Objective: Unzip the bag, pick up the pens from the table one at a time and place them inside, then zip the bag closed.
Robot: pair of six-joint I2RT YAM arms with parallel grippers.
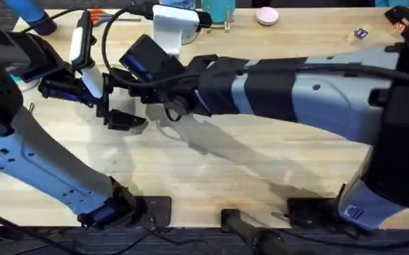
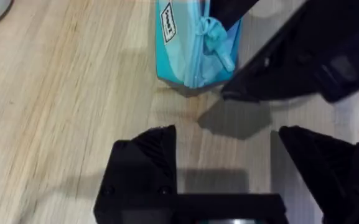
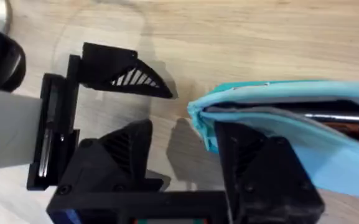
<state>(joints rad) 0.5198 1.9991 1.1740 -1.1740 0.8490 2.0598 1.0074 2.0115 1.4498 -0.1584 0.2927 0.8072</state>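
The turquoise bag (image 3: pixel 303 146) lies on the wooden table (image 3: pixel 241 37), its mouth gaping along the zipper. A dark pen (image 3: pixel 344 117) rests inside the opening. My right gripper (image 3: pixel 182 140) is open and straddles the bag's near end, one finger over its lip. From the left wrist, the bag's end (image 2: pixel 185 50) with its zipper pull (image 2: pixel 219 46) lies just ahead of my open left gripper (image 2: pixel 229 149), which holds nothing. The left gripper (image 1: pixel 126 120) faces the right one, and my right arm hides the bag from overhead.
Along the far edge stand a blue-and-white cylinder (image 1: pixel 218 8), a pink round item (image 1: pixel 266 15) and orange-handled scissors (image 1: pixel 98 13). My right arm (image 1: pixel 296 85) stretches across the table's middle. Bare wood lies toward the front.
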